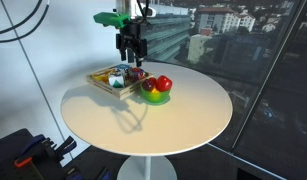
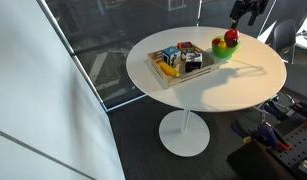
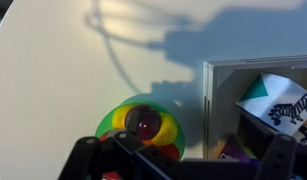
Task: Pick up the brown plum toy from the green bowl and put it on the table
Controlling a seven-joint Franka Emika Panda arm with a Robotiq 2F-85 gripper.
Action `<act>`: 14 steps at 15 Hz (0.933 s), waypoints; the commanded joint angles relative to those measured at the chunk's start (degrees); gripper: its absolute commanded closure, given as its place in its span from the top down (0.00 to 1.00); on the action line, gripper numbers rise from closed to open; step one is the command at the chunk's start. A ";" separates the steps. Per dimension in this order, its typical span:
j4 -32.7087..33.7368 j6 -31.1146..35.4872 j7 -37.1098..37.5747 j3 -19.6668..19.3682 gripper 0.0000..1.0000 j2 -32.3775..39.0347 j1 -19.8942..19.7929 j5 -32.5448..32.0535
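Observation:
The brown plum toy lies in the green bowl, resting on a yellow fruit toy with a red fruit toy beside it. In both exterior views the bowl stands on the round cream-white table, with the red fruit on top. The plum can be made out there. My gripper is open and empty. It hangs above the bowl and tray, clear of the fruit.
A rectangular wooden tray with several small toys stands right beside the bowl. Bare tabletop stretches away from the bowl on its other sides. Glass walls stand on one side of the table.

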 commanded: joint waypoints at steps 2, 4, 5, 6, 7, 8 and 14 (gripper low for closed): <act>5.82 -0.10 5.27 -0.78 1.00 6.00 -0.41 -3.40; 7.40 -0.07 7.22 -1.13 1.00 8.05 -0.24 -4.97; 8.20 -0.24 8.21 -1.27 1.00 9.11 -0.15 -5.63; 8.79 -0.22 9.14 -1.40 1.00 10.02 -0.07 -6.28; 9.40 -0.34 9.86 -1.53 1.00 10.88 0.00 -6.82; 9.86 -0.31 10.54 -1.65 1.00 11.64 0.08 -7.34; 11.92 0.30 11.06 -2.08 1.00 15.03 0.07 -8.17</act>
